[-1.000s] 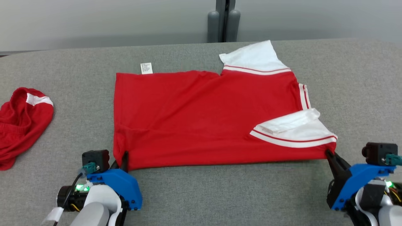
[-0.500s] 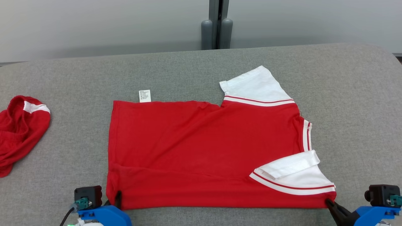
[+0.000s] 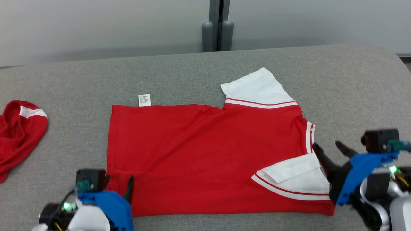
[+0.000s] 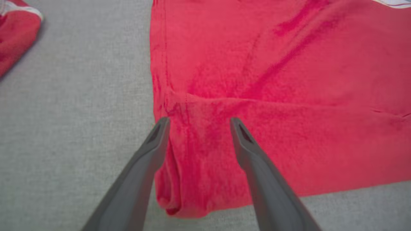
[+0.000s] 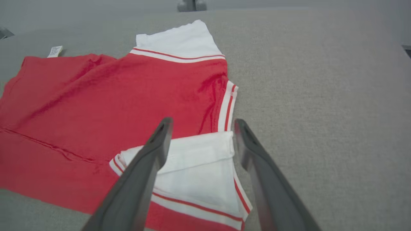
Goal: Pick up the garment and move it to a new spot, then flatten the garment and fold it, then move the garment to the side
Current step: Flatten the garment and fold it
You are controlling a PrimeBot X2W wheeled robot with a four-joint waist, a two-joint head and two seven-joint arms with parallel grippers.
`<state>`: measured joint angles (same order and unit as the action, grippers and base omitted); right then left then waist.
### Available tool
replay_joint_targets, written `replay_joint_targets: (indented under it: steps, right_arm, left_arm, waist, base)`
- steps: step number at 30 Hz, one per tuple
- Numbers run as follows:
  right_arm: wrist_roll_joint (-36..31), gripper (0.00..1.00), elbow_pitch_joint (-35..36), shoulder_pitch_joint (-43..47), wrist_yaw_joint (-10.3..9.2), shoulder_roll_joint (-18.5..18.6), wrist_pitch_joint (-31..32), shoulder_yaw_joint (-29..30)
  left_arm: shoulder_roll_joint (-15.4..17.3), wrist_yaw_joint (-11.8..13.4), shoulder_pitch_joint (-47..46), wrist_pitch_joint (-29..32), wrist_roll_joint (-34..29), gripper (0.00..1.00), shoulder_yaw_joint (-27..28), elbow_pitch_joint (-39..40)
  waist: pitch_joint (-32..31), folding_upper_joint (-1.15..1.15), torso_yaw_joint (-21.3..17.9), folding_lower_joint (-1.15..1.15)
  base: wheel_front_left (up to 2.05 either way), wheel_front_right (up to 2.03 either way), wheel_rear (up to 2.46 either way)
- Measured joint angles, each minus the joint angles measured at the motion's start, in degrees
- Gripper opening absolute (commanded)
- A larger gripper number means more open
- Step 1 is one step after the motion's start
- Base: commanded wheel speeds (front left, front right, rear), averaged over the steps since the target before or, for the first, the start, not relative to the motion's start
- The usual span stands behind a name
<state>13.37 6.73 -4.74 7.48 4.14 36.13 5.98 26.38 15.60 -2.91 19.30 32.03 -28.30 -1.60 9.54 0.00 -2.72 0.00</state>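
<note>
A red garment (image 3: 205, 154) with white striped sleeves lies spread flat in the middle of the grey table (image 3: 353, 80), a white label at its far edge. My left gripper (image 3: 118, 184) stands open over the garment's near left corner, where the cloth is bunched into a small fold (image 4: 179, 179); its fingers straddle the red cloth (image 4: 273, 80) without pinching it. My right gripper (image 3: 327, 146) is open beside the garment's right edge, above the near white sleeve (image 5: 192, 160). In the right wrist view the red cloth (image 5: 112, 96) stretches away to the left of the open gripper (image 5: 203, 121).
A second, crumpled red garment (image 3: 17, 134) with a white band lies at the table's left edge, also seen top left in the left wrist view (image 4: 14, 32). Two grey posts (image 3: 216, 35) stand behind the table's far edge. Bare table lies right of the garment.
Both grippers have opened and let go of the garment's near corners. The right gripper has lifted and moved up along the right edge. The camera has shifted.
</note>
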Motion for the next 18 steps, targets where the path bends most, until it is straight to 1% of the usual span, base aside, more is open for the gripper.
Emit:
replay_joint_targets:
  steps: [3, 4, 7, 10, 12, 16, 18]
  right_arm:
    - [0.96, 1.0, -2.48, -8.43, 0.0, 3.08, 1.62, -3.39]
    - [1.44, 1.0, -3.81, -11.19, 0.0, 3.9, 1.98, -4.43]
    - [3.04, 1.0, -8.22, -20.19, 0.0, 4.88, 2.41, -8.03]
    - [4.24, 1.0, -13.34, -28.65, 0.0, 5.47, 2.37, -11.84]
    - [5.12, 1.0, -17.33, -33.65, 0.0, 5.55, 2.0, -14.14]
    - [6.57, 1.0, -24.9, -42.29, 0.01, 5.64, -0.01, -17.38]
    - [7.1, 1.0, -28.18, -45.86, 0.0, 5.92, -1.38, -18.74]
  left_arm:
    - [2.4, -4.35, -6.68, 2.75, -0.37, 1.0, -0.47, -0.68]
    - [2.64, -6.0, -8.37, 3.54, 0.48, 1.0, -0.36, -1.14]
    - [4.03, -9.61, -15.32, 6.35, 1.62, 1.0, 0.22, -3.65]
    - [5.43, -12.01, -22.47, 8.43, 2.57, 1.0, 1.8, -6.66]
    - [5.87, -13.13, -25.93, 9.91, 3.49, 1.0, 2.67, -8.73]
    - [7.11, -14.67, -31.49, 12.14, 5.72, 1.0, 4.86, -12.7]
    - [8.11, -15.49, -33.79, 13.35, 5.78, 1.0, 5.12, -14.25]
  waist:
    - [1.28, 0.01, -0.42, 0.01]
    - [1.76, 0.01, -0.56, 0.01]
    - [3.78, 0.01, -1.09, 0.01]
    - [6.58, 0.01, -1.85, 0.02]
    - [8.6, 0.02, -2.42, 0.02]
    - [12.65, 0.02, -3.43, 0.02]
    - [14.59, 0.02, -3.74, 0.02]
  base:
    - [0.0, 0.0, 0.0]
    - [0.0, 0.0, 0.0]
    - [0.0, 0.0, 0.0]
    - [0.0, 0.0, 0.0]
    - [0.0, 0.0, 0.0]
    - [0.0, 0.0, 0.0]
    - [0.0, 0.0, 0.0]
